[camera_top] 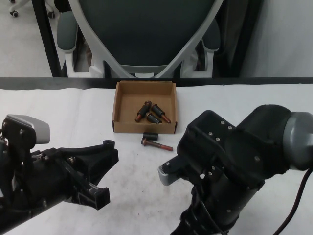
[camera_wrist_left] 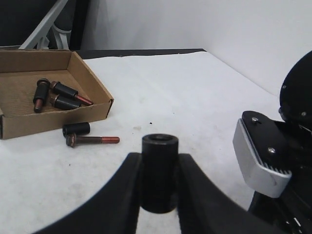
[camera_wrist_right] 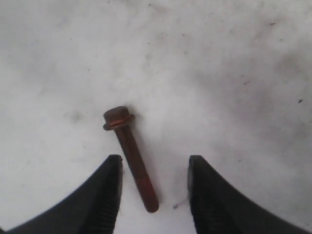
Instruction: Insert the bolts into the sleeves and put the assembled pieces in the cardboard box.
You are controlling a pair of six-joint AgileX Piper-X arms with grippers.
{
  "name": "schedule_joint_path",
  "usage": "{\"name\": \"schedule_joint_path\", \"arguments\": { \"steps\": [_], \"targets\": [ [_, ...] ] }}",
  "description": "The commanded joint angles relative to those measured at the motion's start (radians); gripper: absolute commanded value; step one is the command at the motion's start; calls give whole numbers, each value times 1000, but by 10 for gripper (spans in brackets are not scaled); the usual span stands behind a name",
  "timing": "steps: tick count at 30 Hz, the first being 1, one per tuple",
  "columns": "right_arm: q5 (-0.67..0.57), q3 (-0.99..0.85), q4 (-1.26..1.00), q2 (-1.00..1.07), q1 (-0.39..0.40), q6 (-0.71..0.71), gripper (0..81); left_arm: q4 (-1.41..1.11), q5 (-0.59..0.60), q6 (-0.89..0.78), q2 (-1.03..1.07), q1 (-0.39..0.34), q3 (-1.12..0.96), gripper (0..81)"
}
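**High view.** The cardboard box stands at the far middle of the bench and holds three assembled pieces. A loose sleeve and a loose bolt lie just in front of its near wall. Hazard: this pair lies on the approach line to the box, so an arm carrying a piece there could sweep them aside.

**Left wrist view.** The left gripper pinches the held sleeve upright, bore facing up. Hazard: the sleeve body is round and smooth. Insertion load could tilt or turn it between the fingers and move the bore off line. The right arm's housing is near, so a careless approach risks contact between the arms.

**Right wrist view.** The right gripper is spread, with one finger on each side of a flat-lying bolt. The shank lies aslant and nearer to one finger. Hazard: closing may roll the bolt or catch it crooked near its tip. A skewed bolt is likely to jam at the bore or drop.
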Motion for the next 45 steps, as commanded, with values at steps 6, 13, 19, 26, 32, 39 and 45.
{"name": "schedule_joint_path", "arguments": {
  "steps": [6, 13, 19, 26, 32, 39, 45],
  "targets": [
    [-57, -9, 31, -1, 47, -68, 411, -11, 6, -8, -11, 3, -3, 8],
    [2, -9, 9, 2, 81, -169, 411, -11, 6, -8, -11, 3, -3, 8],
    [3, -14, 22, 64, 81, -196, 411, -11, 6, -8, -11, 3, -3, 8],
    [34, -45, 24, 137, 81, -203, 411, -11, 9, -8, -11, 3, -3, 8],
    [34, -65, 6, 157, 81, -203, 411, -11, 9, -8, -11, 3, -3, 8],
    [60, -66, 6, 159, 81, -203, 335, -11, 9, -8, -11, 3, -3, 8],
    [79, -66, 9, 159, 81, -198, 1, -11, 35, -8, -11, 3, -3, 8]
  ]
}}
